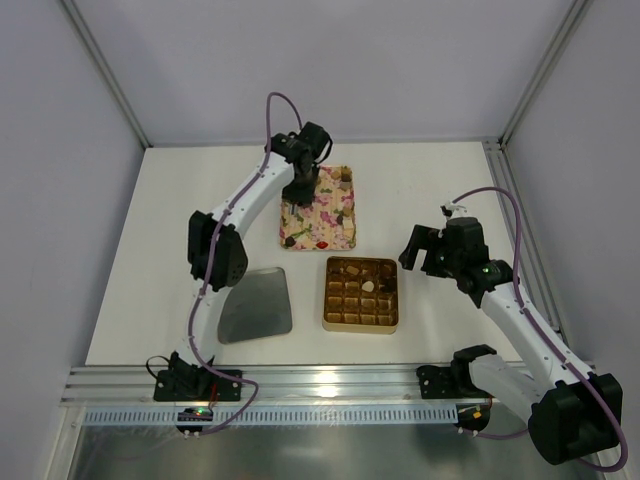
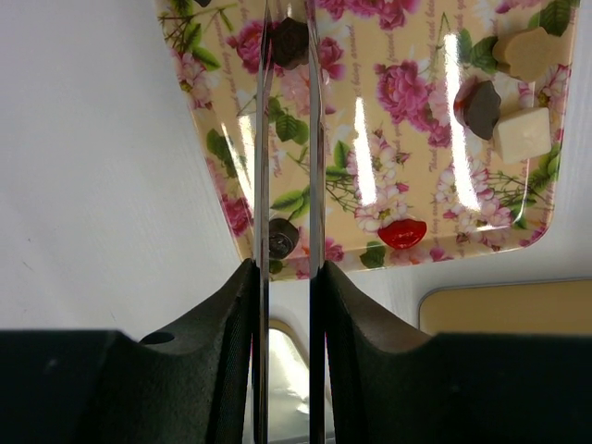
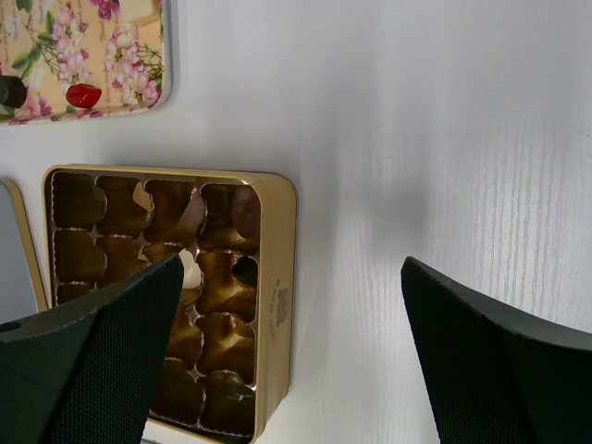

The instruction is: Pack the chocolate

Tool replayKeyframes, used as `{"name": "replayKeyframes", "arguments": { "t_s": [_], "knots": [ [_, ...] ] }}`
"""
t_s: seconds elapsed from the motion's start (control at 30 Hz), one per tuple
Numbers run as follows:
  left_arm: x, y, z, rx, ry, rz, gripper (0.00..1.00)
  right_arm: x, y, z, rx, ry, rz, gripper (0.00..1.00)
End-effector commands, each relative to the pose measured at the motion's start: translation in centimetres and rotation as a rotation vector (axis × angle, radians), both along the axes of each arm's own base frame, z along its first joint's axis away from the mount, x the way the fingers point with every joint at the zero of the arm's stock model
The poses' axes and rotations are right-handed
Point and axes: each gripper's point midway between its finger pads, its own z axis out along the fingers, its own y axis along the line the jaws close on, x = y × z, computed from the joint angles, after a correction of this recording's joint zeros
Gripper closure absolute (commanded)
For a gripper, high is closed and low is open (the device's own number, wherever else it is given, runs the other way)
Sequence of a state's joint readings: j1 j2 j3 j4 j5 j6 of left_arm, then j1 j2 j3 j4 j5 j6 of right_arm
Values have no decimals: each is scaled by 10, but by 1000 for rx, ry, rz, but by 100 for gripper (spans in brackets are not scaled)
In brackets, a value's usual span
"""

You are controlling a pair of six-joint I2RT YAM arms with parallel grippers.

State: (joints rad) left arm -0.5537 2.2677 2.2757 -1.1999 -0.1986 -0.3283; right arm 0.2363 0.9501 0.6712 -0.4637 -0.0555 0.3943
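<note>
Small chocolate pieces lie scattered on the pink floral tray [image 1: 335, 228] [image 2: 407, 139]. My left gripper [image 1: 297, 195] [image 2: 289, 18] reaches down over the tray's left side, its thin metal blades nearly shut above a dark chocolate [image 2: 289, 42]. A tan piece [image 2: 529, 51], a pale square [image 2: 523, 134], a red piece [image 2: 402, 233] and a dark round one [image 2: 280, 238] lie loose on the tray. The gold box [image 1: 361, 326] [image 3: 277, 296] holds a pale piece [image 1: 368, 285] and a few dark ones [image 3: 245, 208]. My right gripper [image 1: 425, 250] [image 3: 291, 266] hangs open and empty, right of the box.
A grey metal lid [image 1: 257, 305] lies flat left of the gold box. An aluminium rail [image 1: 300, 385] runs along the table's near edge. White walls and frame posts enclose the table.
</note>
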Motion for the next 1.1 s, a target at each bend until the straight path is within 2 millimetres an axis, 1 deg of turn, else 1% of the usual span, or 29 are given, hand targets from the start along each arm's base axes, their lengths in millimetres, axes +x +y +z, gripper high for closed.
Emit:
{"name": "replayKeyframes", "arguments": {
  "t_s": [0.0,0.17,0.2,0.43,0.5,0.8,0.83,0.87,0.93,1.0,1.07],
  "knots": [
    [-8,4,41,-51,-55,-12,68,10,2,13,7,-53,8,0],
    [-17,4,36,-61,-34,-13,68,9,3,13,10,-53,10,0],
    [-19,4,38,-64,-37,-14,68,9,3,13,10,-53,8,0],
    [-30,1,35,-61,-18,-25,69,6,2,13,11,-58,8,0],
    [-35,-2,37,-63,-18,-36,68,6,2,13,12,-57,5,0],
    [-61,-7,62,-92,-43,-66,68,5,2,13,16,-61,2,0],
    [-66,-10,62,-93,-34,-74,68,5,2,14,18,-64,-1,0],
    [-70,-10,69,-104,-45,-76,68,5,2,15,22,-67,1,0],
    [-80,-13,70,-108,-39,-90,68,5,2,17,25,-71,-1,0],
    [-88,-15,79,-124,-52,-95,68,5,2,17,25,-72,-4,0],
    [-100,-18,80,-130,-44,-110,68,5,2,18,26,-77,-5,0]
  ]
}}
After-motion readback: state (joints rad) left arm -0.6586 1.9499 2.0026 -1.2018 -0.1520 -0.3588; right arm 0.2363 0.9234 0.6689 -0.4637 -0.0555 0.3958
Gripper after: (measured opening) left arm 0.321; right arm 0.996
